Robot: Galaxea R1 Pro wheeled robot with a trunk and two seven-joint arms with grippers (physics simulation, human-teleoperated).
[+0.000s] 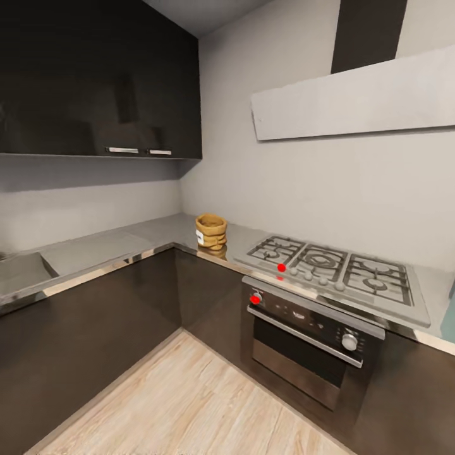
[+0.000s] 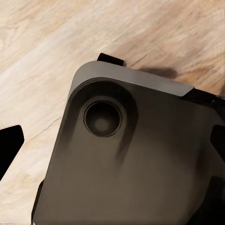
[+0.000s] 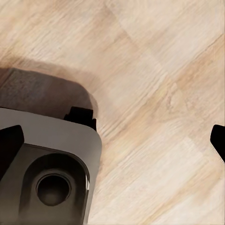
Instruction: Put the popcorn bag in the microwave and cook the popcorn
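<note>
Head view puts the popcorn bag (image 1: pixel 211 232) upright in the tabletop (image 1: pixel 95 249) corner beside the hob (image 1: pixel 335 264); both claws hang spread over floor; I'd roll closer, then reach.

Tan popcorn bag (image 1: pixel 210 232), grey countertop (image 1: pixel 151 232), dark cabinets (image 1: pixel 95 76).

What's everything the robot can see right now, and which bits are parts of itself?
Small tan-brown paper popcorn bag: one, white label, upright on the countertop corner, left of the hob.
Glossy grey L-shaped countertop: one, along both walls.
Grated steel gas hob: one, grey, right stretch of countertop.
Black-and-steel oven: one, red knob, under the hob.
Dark glossy wall cabinets: upper left.
White flat hood: one, above the hob.
Pale wood floor: below.
Robot's dark grey base: over the floor, in both wrist views.
Black fingertips: at wrist-view edges.
</note>
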